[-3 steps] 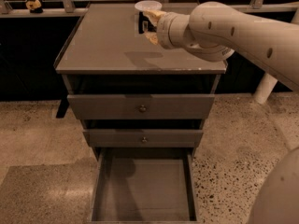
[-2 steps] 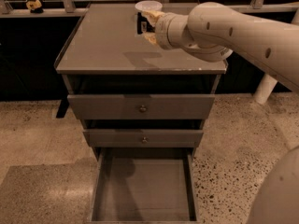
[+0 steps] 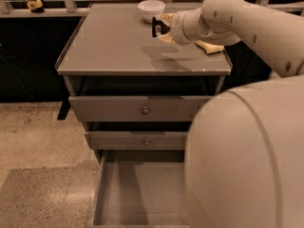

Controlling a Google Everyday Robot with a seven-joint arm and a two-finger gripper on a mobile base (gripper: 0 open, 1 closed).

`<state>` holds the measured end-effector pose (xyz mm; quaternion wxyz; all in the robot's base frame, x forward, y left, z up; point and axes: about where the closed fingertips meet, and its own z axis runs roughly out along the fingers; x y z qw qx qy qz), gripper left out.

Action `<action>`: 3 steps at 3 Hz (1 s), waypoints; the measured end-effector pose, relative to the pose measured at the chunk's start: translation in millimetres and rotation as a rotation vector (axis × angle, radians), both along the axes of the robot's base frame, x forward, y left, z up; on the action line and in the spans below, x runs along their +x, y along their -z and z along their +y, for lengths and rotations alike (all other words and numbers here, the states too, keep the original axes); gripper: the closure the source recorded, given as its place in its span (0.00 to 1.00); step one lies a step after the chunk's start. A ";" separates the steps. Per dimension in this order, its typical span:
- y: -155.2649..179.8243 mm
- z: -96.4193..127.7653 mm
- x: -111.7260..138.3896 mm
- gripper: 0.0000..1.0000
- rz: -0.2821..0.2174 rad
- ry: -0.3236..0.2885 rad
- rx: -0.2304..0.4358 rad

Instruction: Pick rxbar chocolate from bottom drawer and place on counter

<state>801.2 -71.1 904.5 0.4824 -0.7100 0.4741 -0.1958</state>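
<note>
The gripper (image 3: 157, 28) is positioned above the rear of the counter (image 3: 118, 46), just beside a white bowl (image 3: 151, 7); its grasp state cannot be determined.

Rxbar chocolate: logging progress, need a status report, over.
Gripper over counter, rear part, beside white bowl. Bottom drawer open, visible floor bare; rxbar chocolate not made out. White bowl is nearest obstacle.

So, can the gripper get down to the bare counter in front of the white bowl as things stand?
Probably yes. The gripper hangs just above the counter, right beside the white bowl, and the surface under and in front of it looks bare, so nothing seems to block the way down.
</note>
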 end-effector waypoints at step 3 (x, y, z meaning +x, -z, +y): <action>19.2 2.9 22.0 1.00 0.111 -0.106 -0.005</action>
